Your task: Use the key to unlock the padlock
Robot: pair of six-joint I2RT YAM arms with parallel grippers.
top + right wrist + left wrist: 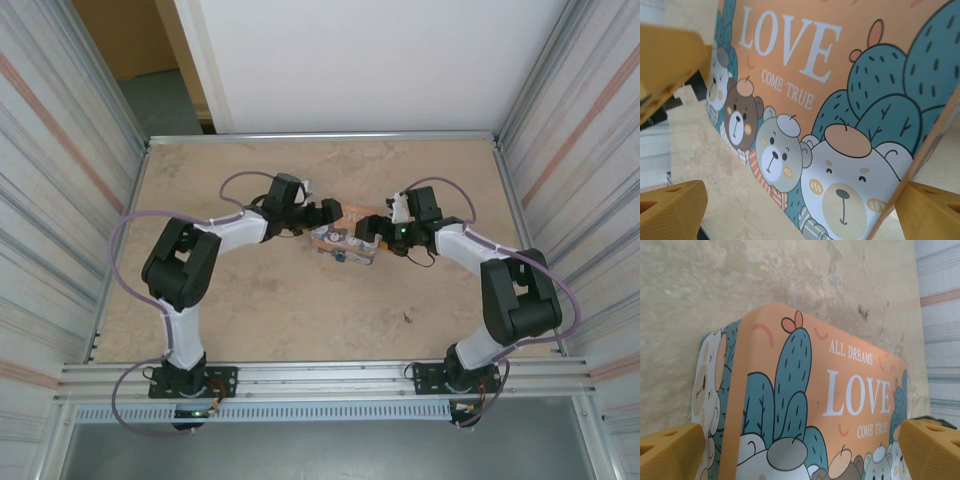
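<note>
Padlock (341, 257) on tin's front side on mottled beige table (260, 300), ribbed walls (60, 150); left gripper (800, 452), right gripper (800, 212) both spread.

The tin box (840, 400) has a smooth, printed lid with soft shine. The table (715, 290) looks matt and mottled, like stone. The gripper fingers (670, 210) are matt, grainy plastic.
</note>
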